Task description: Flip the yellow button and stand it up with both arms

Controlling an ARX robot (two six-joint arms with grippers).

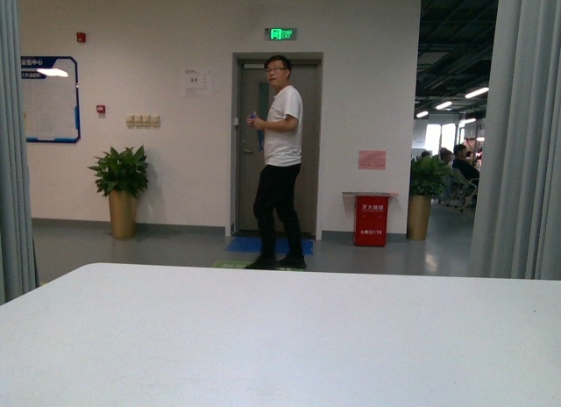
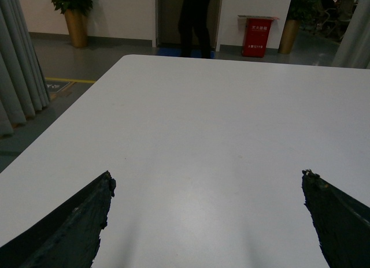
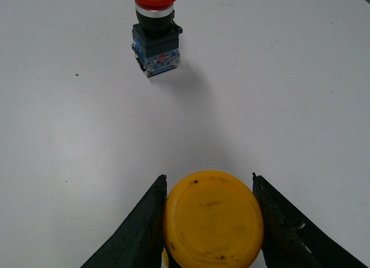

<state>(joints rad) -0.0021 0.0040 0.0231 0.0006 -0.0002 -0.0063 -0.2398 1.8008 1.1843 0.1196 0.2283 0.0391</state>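
Yellow button sits clamped between the two fingers of the right gripper, cap facing the camera, above the white table. Left gripper hangs spread wide, holding nothing. Beyond stands a red button.

Even, diffuse indoor light is seen in all three views. A soft sheen is thrown across the white table in the left wrist view. Short, faint shadows are cast beside the red button and beyond the yellow button. The front view is slightly soft, with bright ceiling lights blown out.
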